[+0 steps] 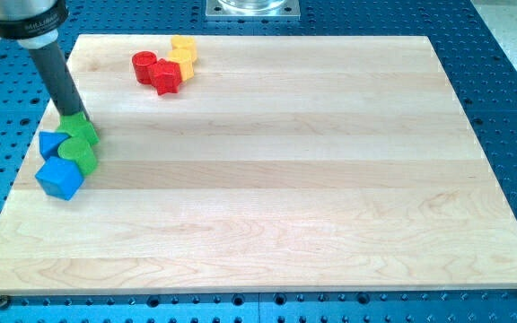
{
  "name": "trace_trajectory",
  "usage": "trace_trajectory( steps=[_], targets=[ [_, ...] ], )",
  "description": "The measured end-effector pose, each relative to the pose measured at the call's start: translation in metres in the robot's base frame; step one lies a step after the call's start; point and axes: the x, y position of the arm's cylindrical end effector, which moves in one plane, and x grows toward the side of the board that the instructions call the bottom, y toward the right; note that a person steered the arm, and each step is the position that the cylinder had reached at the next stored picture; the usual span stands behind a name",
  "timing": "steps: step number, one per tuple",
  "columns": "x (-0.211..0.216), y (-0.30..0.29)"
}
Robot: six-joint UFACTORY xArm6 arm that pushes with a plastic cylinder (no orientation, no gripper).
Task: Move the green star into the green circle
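Pushing the green star (81,132) against the green circle (81,154), which it already touches from above. My tip (73,116) sits on the star's upper edge; no pincer exists. Short, centred strokes avoid displacing the 2 blue blocks (58,178) on the counter (285,179).

Wooden board (267,179) — blue, green, red, yellow blocks on it

Eight blocks sit on one wooden board (267,179): two green (81,131) (79,155), two blue (52,144) (59,178), two red (144,66) (165,75) and two yellow (183,50). One dark rod (59,79) stands among them.
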Motion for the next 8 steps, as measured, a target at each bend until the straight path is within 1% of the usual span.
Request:
trace_trajectory(
  steps=[1, 3, 5, 7, 8],
  targets=[
    [0.03, 0.0],
    [0.068, 0.0],
    [0.03, -0.003],
    [0.048, -0.044],
    [0.08, -0.049]
  ],
)
